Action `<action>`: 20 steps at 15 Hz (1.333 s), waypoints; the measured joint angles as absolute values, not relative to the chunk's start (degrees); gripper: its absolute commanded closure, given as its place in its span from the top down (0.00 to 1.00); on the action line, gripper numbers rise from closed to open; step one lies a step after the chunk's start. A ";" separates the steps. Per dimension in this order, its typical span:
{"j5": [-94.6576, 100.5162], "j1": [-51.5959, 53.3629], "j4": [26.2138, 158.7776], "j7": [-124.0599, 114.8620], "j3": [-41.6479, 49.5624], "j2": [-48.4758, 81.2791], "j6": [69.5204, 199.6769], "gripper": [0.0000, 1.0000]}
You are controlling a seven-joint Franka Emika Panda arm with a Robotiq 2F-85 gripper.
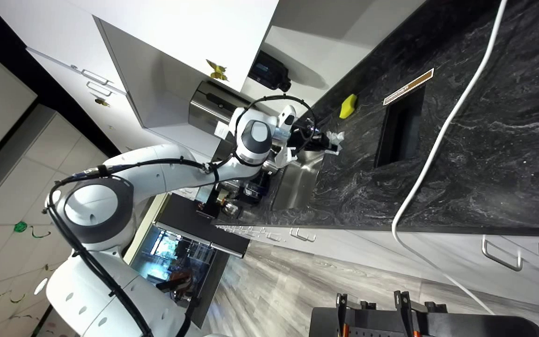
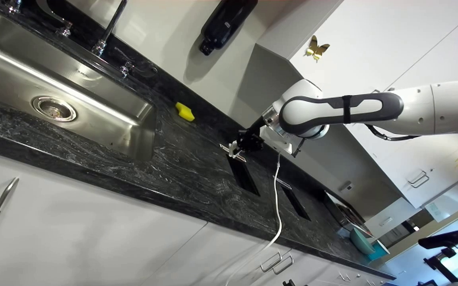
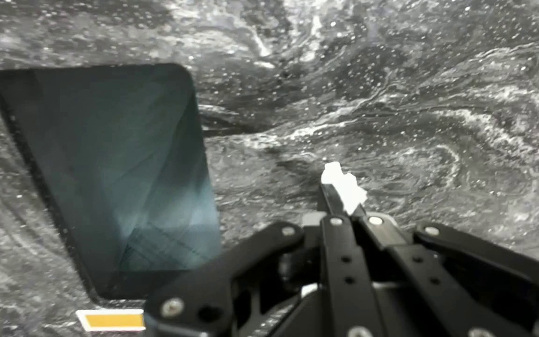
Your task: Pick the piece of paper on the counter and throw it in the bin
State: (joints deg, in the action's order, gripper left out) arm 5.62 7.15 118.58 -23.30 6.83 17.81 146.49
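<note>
One white cable (image 2: 276,198) across counter (image 2: 197,174); yellow item (image 2: 184,112) near sink (image 2: 94,120).

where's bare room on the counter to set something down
The counter between sink and nearest opening, toward the front; also right of the white cable in an exterior view. Crowded: yellow sponge at the back, and beneath the gripper holding the paper.
</note>
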 measured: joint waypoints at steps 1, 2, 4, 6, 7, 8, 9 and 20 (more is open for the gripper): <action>5.86 6.68 119.48 -23.51 7.72 16.64 146.86 0.00; 6.15 6.08 120.05 -23.81 8.45 15.94 147.23 0.00; 6.42 4.66 120.40 -23.90 9.73 15.69 147.89 0.00; 6.42 3.08 120.42 -23.90 10.50 16.10 148.21 0.00; 6.41 2.24 120.39 -23.90 10.60 16.46 148.25 0.00; 6.34 1.49 120.26 -23.90 10.61 16.98 148.29 0.00; 6.25 0.85 120.05 -23.90 10.63 17.64 148.30 0.00; 5.21 -0.57 116.73 -23.91 10.94 23.84 148.40 0.72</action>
State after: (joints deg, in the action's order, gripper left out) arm 5.21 -0.57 116.73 -23.91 10.94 23.84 148.40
